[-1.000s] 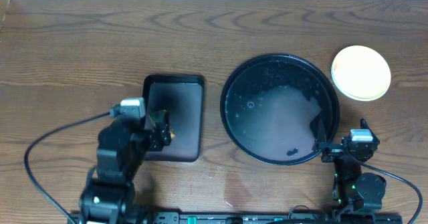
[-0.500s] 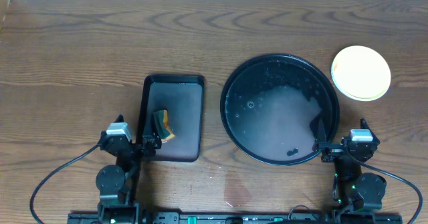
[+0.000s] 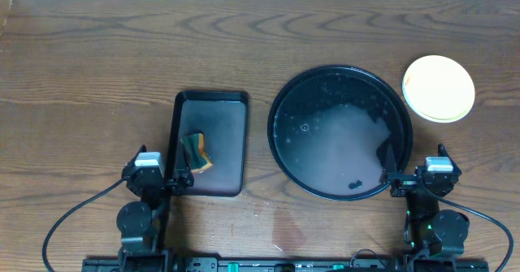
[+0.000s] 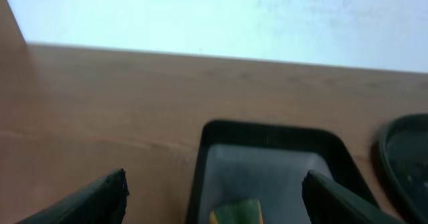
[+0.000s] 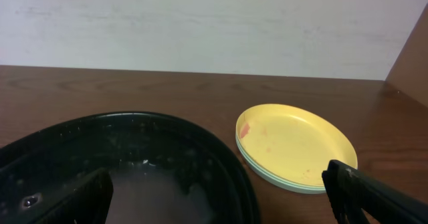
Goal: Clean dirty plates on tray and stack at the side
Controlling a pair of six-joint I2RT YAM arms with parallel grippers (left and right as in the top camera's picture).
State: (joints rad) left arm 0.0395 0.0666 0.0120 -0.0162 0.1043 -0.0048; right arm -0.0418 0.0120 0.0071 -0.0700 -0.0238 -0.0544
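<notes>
Our left gripper and right gripper gape wide, empty. We see the plates stacked beside the tray.

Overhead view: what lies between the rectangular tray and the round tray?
Only a bare strip of wooden table separates the rectangular tray from the round tray, seen overhead.

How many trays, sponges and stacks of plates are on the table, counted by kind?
Trays: 2, the round tray and the rectangular tray
Sponges: 1, the sponge
Stacks: 1, the stack of plates, yellow on top
Total: 4
</notes>
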